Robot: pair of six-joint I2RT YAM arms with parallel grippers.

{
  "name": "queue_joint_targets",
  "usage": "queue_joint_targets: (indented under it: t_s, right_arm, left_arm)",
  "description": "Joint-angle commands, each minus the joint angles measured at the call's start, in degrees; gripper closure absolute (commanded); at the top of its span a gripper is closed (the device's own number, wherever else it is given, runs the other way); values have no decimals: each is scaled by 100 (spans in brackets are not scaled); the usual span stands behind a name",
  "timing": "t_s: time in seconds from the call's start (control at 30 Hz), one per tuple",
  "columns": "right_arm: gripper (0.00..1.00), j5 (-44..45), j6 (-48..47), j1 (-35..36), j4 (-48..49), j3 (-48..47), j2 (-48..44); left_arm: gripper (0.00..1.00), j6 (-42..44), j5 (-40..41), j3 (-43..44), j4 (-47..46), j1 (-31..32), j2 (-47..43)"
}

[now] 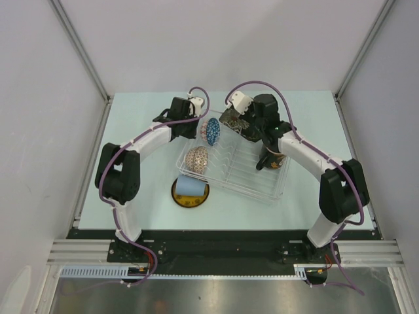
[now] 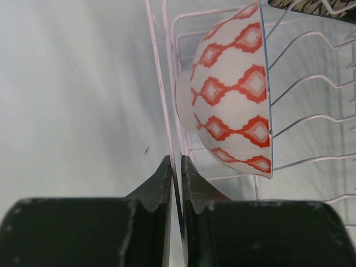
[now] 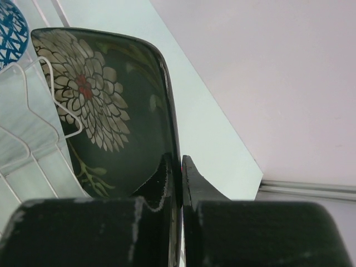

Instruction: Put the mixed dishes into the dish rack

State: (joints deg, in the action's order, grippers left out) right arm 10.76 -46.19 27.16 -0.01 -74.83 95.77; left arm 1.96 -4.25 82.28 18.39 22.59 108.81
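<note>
Both arms reach forward, elbows bowed outward. Left gripper [image 2: 177,167] is pinched on a thin edge that runs on as the dish rack [image 2: 167,100] side wall. Right gripper [image 3: 177,162] clamps the rim of the one black floral square plate [image 3: 105,111], which stands upright among the wires.

Two bowls stand on edge in the rack: the beige patterned bowl [image 2: 233,94] is just behind the left fingers, and the blue patterned bowl [image 1: 211,131] is beside them. One pale blue cup [image 1: 190,186] sits on one small yellow plate [image 1: 190,198], outside the rack and behind the left gripper. One dark mug [image 1: 270,159] is mostly hidden under the right arm.
</note>
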Motion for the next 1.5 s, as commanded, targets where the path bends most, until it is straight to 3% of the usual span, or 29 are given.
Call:
queue_joint_targets:
  t_s: [0.0, 0.17, 0.4, 0.63, 1.0, 1.47]
  right_arm:
    - [100, 1252, -119, -114, 267, -812, 398]
    - [100, 2058, 190, 218, -648, -1989, 1030]
    - [100, 2650, 401, 729, -1176, -2335, 1462]
    - [100, 2974, 471, 756, -1387, -2624, 1568]
    - [100, 2967, 849, 484, -1423, -1992, 883]
    - [100, 2703, 885, 466, -1440, -2264, 1181]
  left_arm:
    - [89, 121, -225, -177, 490, 9, -89]
    - [89, 103, -260, -204, 490, 9, -115]
    - [89, 112, -278, -344, 393, 9, -185]
    - [89, 147, -252, -406, 393, 9, -220]
    - [90, 130, -226, -274, 420, 9, -141]
    - [90, 33, -252, 614, 674, -18, -71]
